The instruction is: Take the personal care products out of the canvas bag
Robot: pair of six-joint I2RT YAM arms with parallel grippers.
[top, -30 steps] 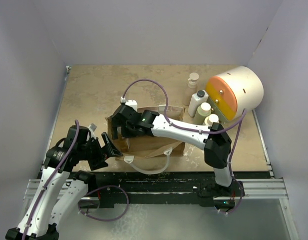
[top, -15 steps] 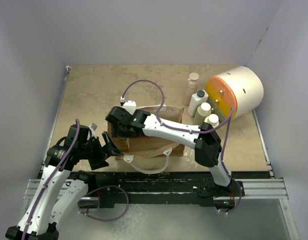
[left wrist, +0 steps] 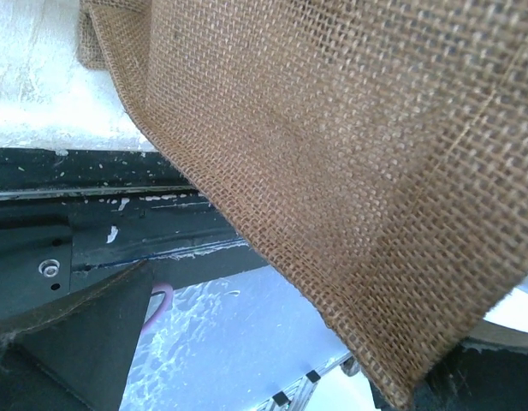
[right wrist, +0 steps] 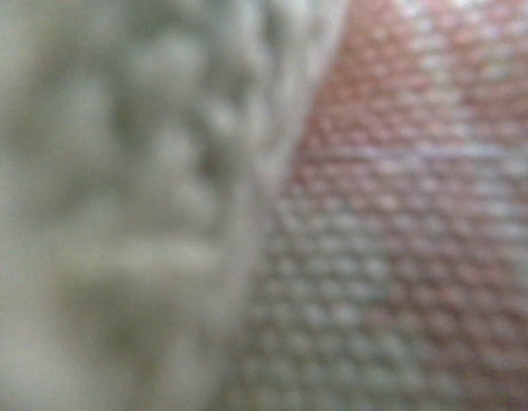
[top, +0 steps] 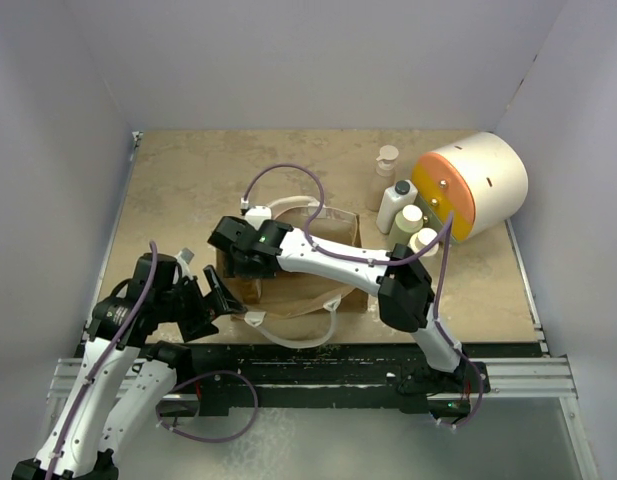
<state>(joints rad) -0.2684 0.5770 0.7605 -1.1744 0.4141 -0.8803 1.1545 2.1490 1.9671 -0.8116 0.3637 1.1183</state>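
Observation:
The tan canvas bag (top: 318, 280) lies in the middle of the table with its white rope handles (top: 293, 338) spread out. My right gripper (top: 235, 262) is pushed down at the bag's left end, its jaws hidden; its wrist view shows only blurred white rope (right wrist: 118, 197) against canvas weave (right wrist: 400, 257). My left gripper (top: 220, 298) stands open at the bag's front left corner, and canvas (left wrist: 349, 154) hangs over the gap between its dark fingers (left wrist: 84, 334). Out of the bag, at the right, stand a beige pump bottle (top: 387, 165), a white black-capped bottle (top: 396, 204), an olive-green bottle (top: 408, 224) and a cream wide-capped bottle (top: 424, 240).
A large white, orange and yellow cylinder (top: 476, 185) lies at the back right, touching the row of bottles. White walls close in the table on three sides. The black rail (top: 318, 375) with the arm bases runs along the near edge.
My right gripper has moved down a little at the bag's left end and begun to close. The far rope handle now shows behind the arm. My left arm has barely moved.

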